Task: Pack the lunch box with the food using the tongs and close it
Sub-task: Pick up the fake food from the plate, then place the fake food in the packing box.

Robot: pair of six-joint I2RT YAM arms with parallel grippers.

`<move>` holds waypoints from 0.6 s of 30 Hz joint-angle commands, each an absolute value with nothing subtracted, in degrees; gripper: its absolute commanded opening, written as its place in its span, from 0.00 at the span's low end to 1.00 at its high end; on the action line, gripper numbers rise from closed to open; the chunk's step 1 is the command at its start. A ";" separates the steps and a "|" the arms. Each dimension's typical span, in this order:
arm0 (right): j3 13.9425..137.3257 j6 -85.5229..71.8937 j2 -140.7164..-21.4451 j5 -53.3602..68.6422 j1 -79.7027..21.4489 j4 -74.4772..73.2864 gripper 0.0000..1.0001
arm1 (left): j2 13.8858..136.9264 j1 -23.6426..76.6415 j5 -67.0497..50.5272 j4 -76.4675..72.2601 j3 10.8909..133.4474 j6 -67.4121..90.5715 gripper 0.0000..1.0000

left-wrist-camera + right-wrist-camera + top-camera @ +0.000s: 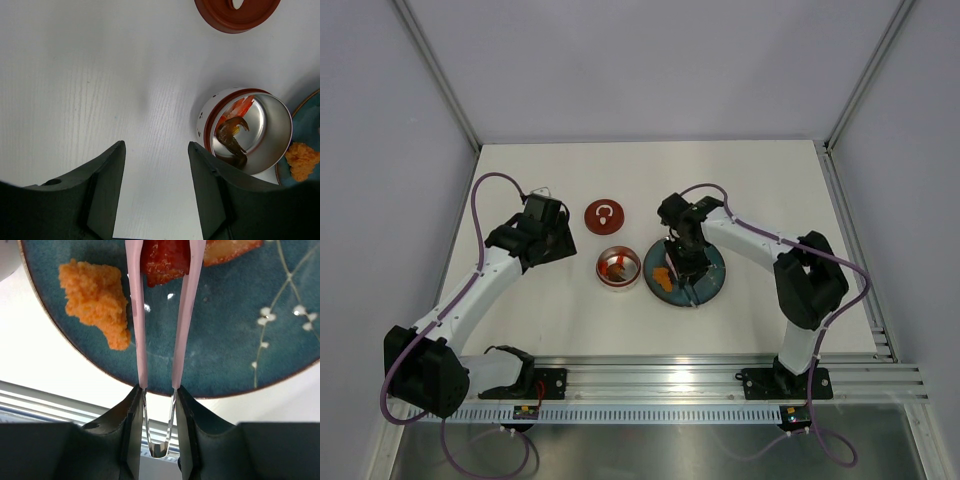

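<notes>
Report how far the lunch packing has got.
Done: a brown piece lies in the lunch box. In hand: the right gripper holds the tongs around a red piece on the plate. Left: that piece, the orange piece, then the lid, lying on the table.

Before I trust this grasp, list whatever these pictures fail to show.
- Right wrist view: the tips of the tongs run past the top edge, so their bite on the red piece is unseen.
- Top view: the right hand covers most of the food on the plate.
- Left wrist view: the lid is cut by the top edge; the lunch box wall hides part of its contents.
</notes>
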State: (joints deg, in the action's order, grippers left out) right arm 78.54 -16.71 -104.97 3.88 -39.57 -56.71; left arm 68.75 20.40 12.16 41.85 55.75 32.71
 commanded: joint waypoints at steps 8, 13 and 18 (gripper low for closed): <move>83.05 -18.37 -96.86 1.67 -39.20 -61.00 0.07 | 68.82 20.30 10.90 39.37 56.60 32.96 0.57; 85.95 -18.98 -96.50 1.50 -40.43 -62.31 0.07 | 68.91 20.22 10.90 39.64 56.95 32.96 0.57; 90.26 -18.90 -97.73 0.88 -42.36 -63.54 0.06 | 68.82 20.30 11.07 39.90 57.13 32.87 0.57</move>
State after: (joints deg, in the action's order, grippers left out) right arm 86.15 -18.41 -99.20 2.09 -40.71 -62.11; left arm 68.75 20.40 11.75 41.85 55.75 32.82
